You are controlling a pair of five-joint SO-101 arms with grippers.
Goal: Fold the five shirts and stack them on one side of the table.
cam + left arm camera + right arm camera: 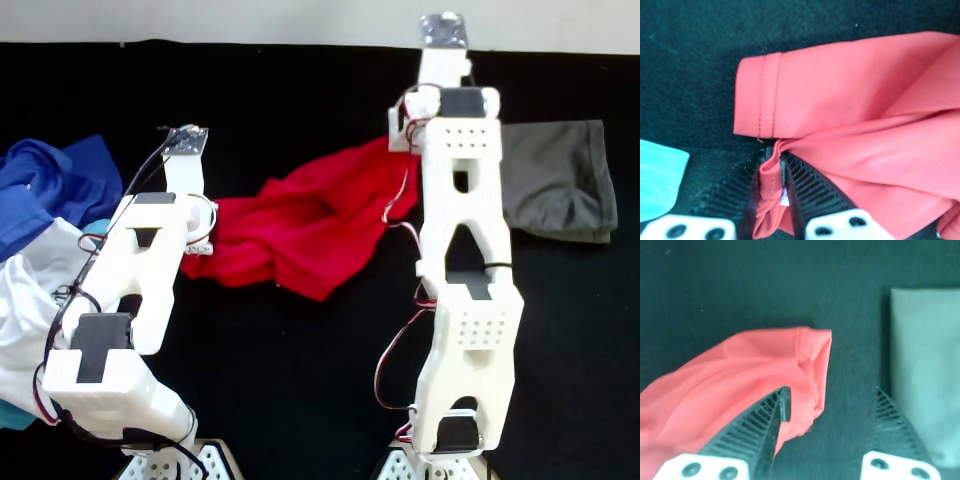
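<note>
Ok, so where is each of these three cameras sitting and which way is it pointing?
High view: fixed above the arm bases, looking down over the black table; left arm and right arm show.
Left wrist view: on that wrist, looking along the left gripper, shut on a fold of the red shirt.
Right wrist view: on that wrist, looking past the open right gripper at the grey shirt.
Shared: all three show the red shirt.

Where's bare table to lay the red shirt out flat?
Bare table lies between the two arm bases, on the arms' side of the red shirt, and again at the right, between the grey shirt and the near edge. The left side is crowded: blue shirt and white shirt heaped together.
</note>
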